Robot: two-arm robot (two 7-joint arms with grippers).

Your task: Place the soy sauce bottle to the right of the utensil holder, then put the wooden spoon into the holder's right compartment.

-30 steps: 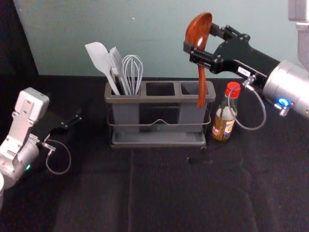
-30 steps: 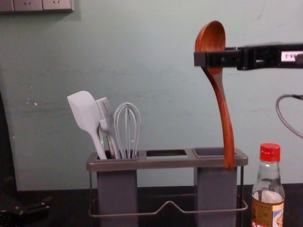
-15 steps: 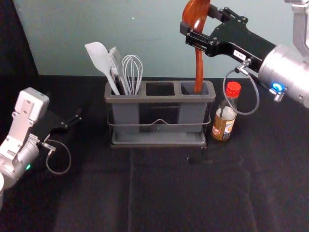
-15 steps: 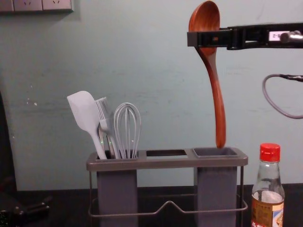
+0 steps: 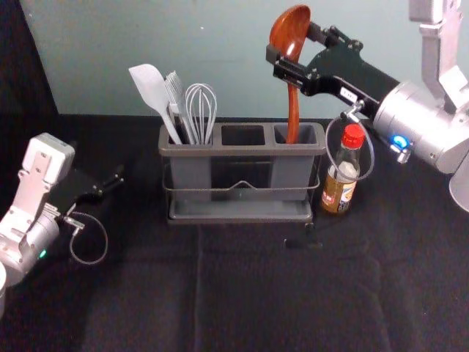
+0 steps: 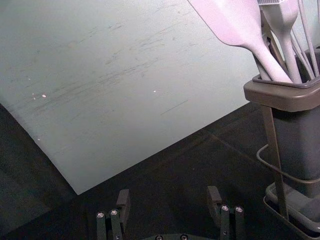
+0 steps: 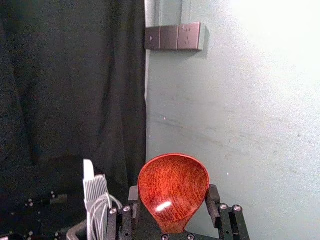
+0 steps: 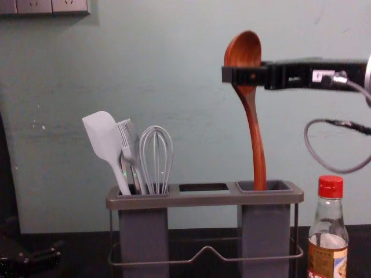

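In the head view, the right tool (image 5: 293, 45), upper right, grips the wooden spoon (image 5: 292, 28) by its bowl, handle hanging down. The left tool (image 5: 109, 185), at the left edge, stands wide and holds nothing. The chest view shows the handle's end at the mouth of the right compartment (image 8: 280, 185); depth inside cannot be told. The right wrist view shows the bowl's hollow face and a wall switch panel (image 7: 175, 37). The soy sauce bottle (image 5: 341, 189) stands upright just beside the utensil holder (image 5: 242, 150), right of centre in the head view.

Count: one spoon, one bottle, one holder with three top openings. The left opening carries one spatula (image 5: 151, 88), one brush (image 5: 176, 92) and one whisk (image 5: 201, 106); further pieces among them are unclear.
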